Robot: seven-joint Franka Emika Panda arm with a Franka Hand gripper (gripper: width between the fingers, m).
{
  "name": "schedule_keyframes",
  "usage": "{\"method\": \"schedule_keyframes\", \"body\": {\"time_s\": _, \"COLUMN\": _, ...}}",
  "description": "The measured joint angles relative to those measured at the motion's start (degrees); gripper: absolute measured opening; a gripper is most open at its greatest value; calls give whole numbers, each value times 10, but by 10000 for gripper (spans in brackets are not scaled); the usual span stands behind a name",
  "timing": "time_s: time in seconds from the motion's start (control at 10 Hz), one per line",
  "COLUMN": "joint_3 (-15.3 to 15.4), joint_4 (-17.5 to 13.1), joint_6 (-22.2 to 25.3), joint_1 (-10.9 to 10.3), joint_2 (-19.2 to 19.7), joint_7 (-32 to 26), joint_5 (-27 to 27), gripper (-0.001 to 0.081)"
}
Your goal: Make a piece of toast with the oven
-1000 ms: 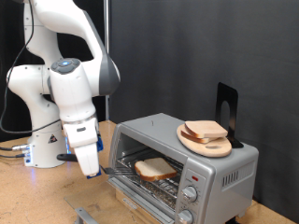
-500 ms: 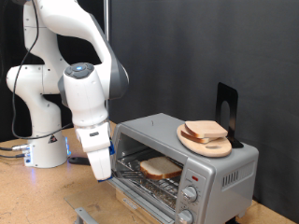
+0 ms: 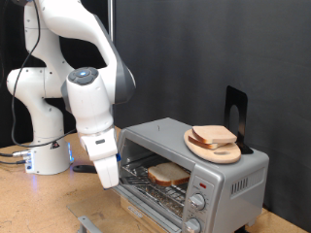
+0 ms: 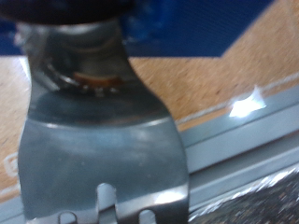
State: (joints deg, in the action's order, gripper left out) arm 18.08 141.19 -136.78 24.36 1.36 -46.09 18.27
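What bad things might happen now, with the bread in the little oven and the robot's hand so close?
1. The gripper hangs right at the open front of the oven; it might bump the wire rack or the lowered door.
2. The piece of toast lies near the rack's front, so a knock might slide it out.
3. More slices sit on the wooden plate on top of the oven; a hard jolt might shake them off.
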Motion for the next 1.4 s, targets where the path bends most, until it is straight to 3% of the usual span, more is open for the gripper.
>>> {"method": "schedule_keyframes", "body": {"time_s": 0.5, "joint_3": -31, "joint_4": 62, "joint_6": 11, "joint_1": 20, "joint_2": -65, "joint_7": -32, "joint_5": 1, "gripper": 391}}
{"method": "schedule_keyframes", "body": {"time_s": 0.7, "joint_3": -30, "joint_4": 62, "joint_6": 14, "joint_1": 19, "joint_2": -62, "joint_7": -42, "joint_5": 3, "gripper": 391}}
{"method": "schedule_keyframes", "body": {"time_s": 0.9, "joint_3": -32, "joint_4": 61, "joint_6": 27, "joint_1": 19, "joint_2": -74, "joint_7": -93, "joint_5": 42, "gripper": 391}}
{"method": "schedule_keyframes", "body": {"time_s": 1.4, "joint_3": -63, "joint_4": 59, "joint_6": 88, "joint_1": 20, "joint_2": -163, "joint_7": -137, "joint_5": 93, "gripper": 391}}
